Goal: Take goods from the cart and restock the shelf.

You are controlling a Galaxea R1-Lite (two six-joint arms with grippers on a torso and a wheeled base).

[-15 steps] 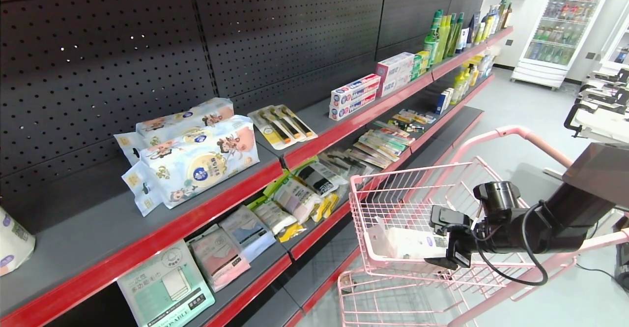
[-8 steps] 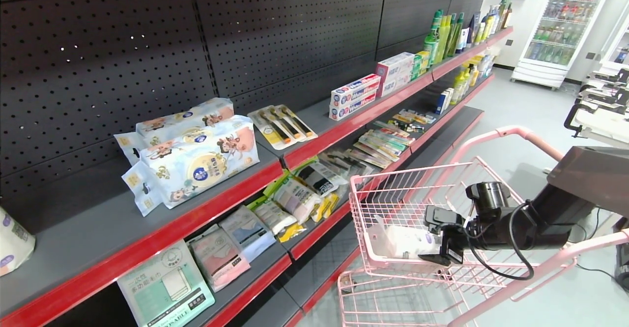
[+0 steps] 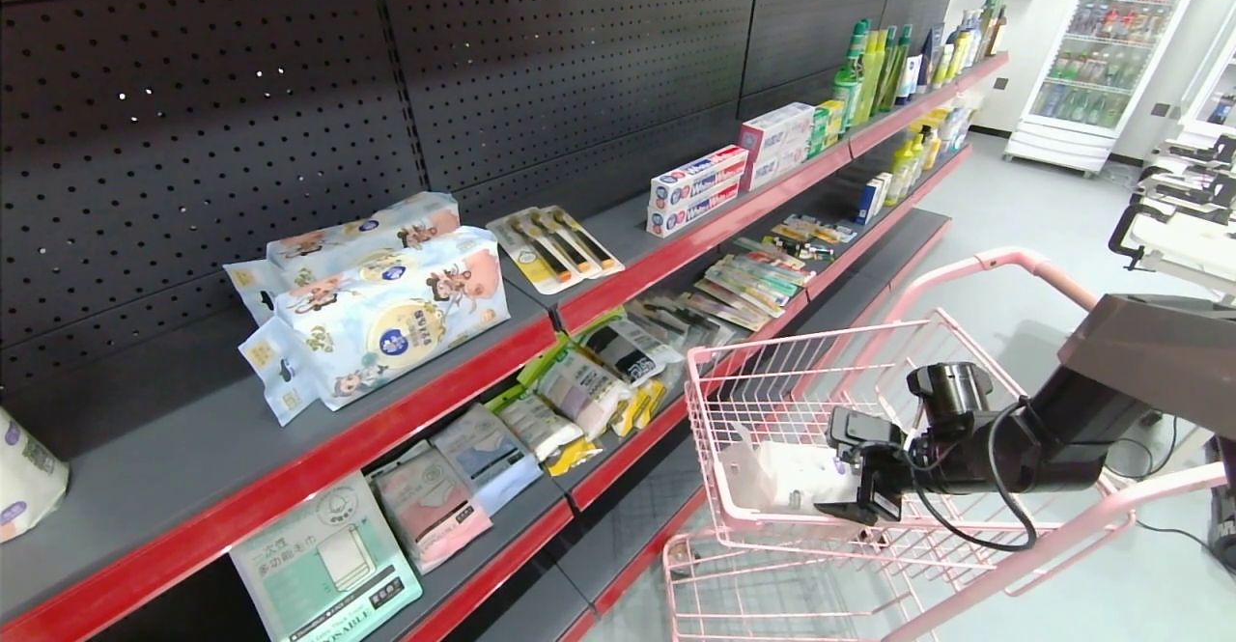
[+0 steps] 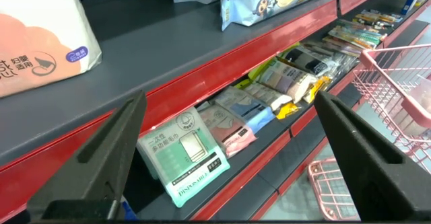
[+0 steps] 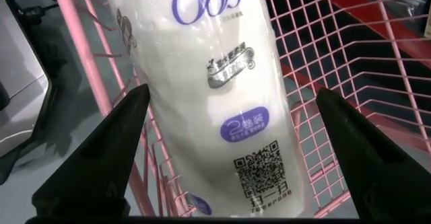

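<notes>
Right hand (image 5: 232, 95): inside the cart (image 3: 811, 336), with its fingers spread wide on either side of the pack and gripping nothing yet.
Pack (image 3: 784, 476): a white, film-wrapped pack of paper goods. It lies in the basket at the end away from the handle, close against the wire wall.
Left hand (image 4: 230, 97): held out in front of the shelf, fingers wide apart and empty.
Shelf (image 3: 174, 449): the top level has bare grey board beside the wipes packs (image 3: 377, 304), which is probably where the pack belongs.
Risk, wire: the pack sits so near the basket wall that a closing finger could catch a wire. The hand would then clamp the cart together with the pack, or jam.
Risk, slip: the wrapper looks smooth and the filling soft. A light squeeze may let the pack slide out on the lift, while a hard one may crush it and crease the film.
Risk, droop: the pack is long. A grip near one end would probably let the far end sag and twist between the fingers.
Risk, rim: the basket is deep and the pack lies low, so a slanted lift could knock the pack against the rim and strip it from the hand.
Risk, rolling: the cart stands on wheels, so any push against its wall may shift it and spoil the aim.
Risk, placing: the swing to the shelf passes the red shelf edge. Coming in low, the pack could strike that edge or nudge the wipes packs off their stack.
</notes>
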